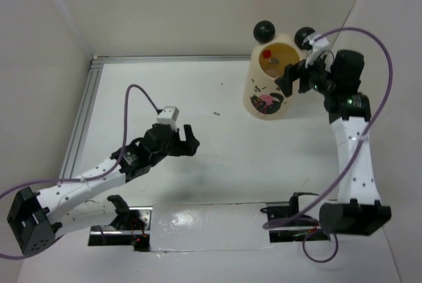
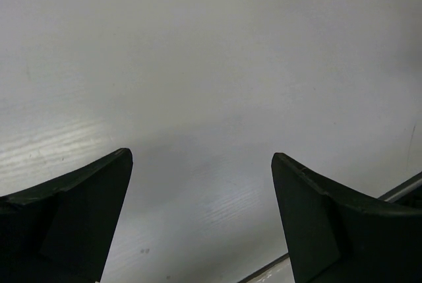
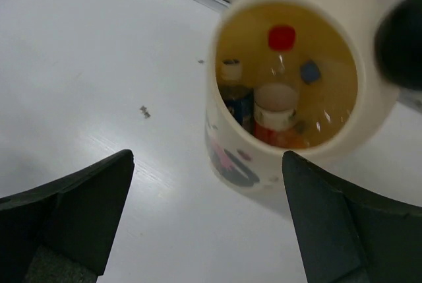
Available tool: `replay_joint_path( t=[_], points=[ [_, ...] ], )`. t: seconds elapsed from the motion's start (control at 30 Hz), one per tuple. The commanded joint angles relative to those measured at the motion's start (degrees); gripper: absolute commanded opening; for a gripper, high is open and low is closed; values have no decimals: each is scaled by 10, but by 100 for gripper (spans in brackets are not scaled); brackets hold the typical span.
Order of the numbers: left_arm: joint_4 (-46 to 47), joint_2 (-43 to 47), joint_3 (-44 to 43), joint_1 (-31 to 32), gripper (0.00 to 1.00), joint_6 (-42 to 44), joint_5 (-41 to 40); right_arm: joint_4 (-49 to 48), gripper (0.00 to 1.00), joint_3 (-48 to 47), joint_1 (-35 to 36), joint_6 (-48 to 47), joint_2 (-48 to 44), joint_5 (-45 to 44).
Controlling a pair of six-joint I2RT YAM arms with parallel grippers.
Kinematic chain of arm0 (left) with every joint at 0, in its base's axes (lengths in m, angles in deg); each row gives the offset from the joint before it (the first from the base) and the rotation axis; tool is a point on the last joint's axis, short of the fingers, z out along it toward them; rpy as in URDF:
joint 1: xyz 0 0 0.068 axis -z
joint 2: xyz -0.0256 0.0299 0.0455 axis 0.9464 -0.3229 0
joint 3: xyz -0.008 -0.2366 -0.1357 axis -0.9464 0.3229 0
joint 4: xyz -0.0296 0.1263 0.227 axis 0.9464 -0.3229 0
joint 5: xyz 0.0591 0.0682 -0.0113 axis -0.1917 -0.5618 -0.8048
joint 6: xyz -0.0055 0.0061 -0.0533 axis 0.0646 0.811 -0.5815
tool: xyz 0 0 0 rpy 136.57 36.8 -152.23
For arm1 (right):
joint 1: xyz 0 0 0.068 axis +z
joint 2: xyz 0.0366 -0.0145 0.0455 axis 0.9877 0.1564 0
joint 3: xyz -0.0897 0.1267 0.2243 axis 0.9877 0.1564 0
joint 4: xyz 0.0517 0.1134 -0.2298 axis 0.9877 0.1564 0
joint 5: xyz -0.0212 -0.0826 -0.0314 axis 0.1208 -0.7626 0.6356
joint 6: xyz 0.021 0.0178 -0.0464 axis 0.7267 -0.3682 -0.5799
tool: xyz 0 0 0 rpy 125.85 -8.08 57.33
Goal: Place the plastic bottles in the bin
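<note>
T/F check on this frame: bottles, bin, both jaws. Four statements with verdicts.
1. Several bottles sit inside the bin. True.
2. The left jaws hold a bottle. False: they stand open and empty above the table.
3. The right jaws stand open by the bin's rim. True.
4. The bin lies on its side. False: it stands upright, its mouth facing up.
</note>
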Motion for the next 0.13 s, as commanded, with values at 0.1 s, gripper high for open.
replay_joint_path(
  t=[0.1],
  points=[
    [66, -42, -61, -53, 99, 96, 79, -22, 100, 205, 0, 69, -152, -273]
  ],
)
